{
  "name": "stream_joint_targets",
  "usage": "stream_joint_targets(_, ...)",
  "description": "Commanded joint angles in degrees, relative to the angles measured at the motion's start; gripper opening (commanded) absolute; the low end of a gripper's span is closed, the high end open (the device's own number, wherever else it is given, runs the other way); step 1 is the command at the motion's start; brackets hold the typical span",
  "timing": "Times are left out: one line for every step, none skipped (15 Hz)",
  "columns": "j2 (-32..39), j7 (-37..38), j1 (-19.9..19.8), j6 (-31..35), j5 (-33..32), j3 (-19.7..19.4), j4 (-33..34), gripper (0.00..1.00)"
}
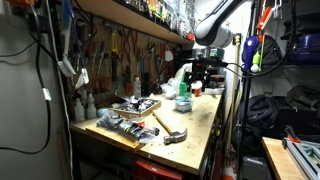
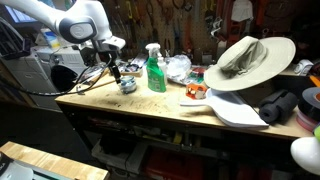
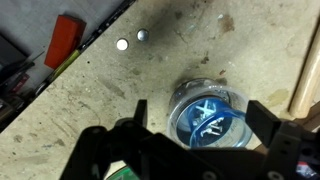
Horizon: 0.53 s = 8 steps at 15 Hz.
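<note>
i see a green spray bottle (image 2: 155, 70) upright on the surface (image 2: 120, 106), and a tan hat (image 2: 247, 58) resting on dark gear above a white dustpan (image 2: 240, 113). a hammer (image 1: 171, 131) lies near the surface's edge, and hand tools (image 1: 118, 48) hang on the wall.

A workshop: hand tools (image 1: 118, 48) hang above a cluttered wooden workbench (image 1: 200, 125).

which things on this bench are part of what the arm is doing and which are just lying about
In hand:
- gripper, open, above the round blue-topped container

Lying about:
- green spray bottle
- wide-brimmed hat
- hammer
- orange tool
</note>
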Motion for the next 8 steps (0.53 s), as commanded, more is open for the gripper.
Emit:
stream_joint_targets(3.48, 7.09, -0.83, 0.04, -2.6, 0.74, 2.77, 1.0)
stream_joint_targets(4.04, 8.13, -0.75, -0.17, -2.78, 0.63, 3.33, 1.0)
stream_joint_targets(4.67, 9.3, -0.67, -0.09, -2.82, 0.55, 3.9, 1.0)
stream_joint_targets(5.21, 11.08, -0.62, 0.61, -3.56, 0.48, 4.22, 1.0)
stream_joint_targets(5.73, 12.03, -0.54, 0.48, -3.76, 0.41, 4.78, 1.0)
stream_joint_targets(6.29, 12.99, -0.43, 0.41, -4.05, 0.37, 5.26, 1.0)
stream_joint_targets(6.67, 13.72, -0.36, 0.28, -4.23, 0.32, 5.61, 1.0)
stream_joint_targets(7.07, 14.3, -0.28, 0.28, -4.39, 0.27, 5.95, 1.0)
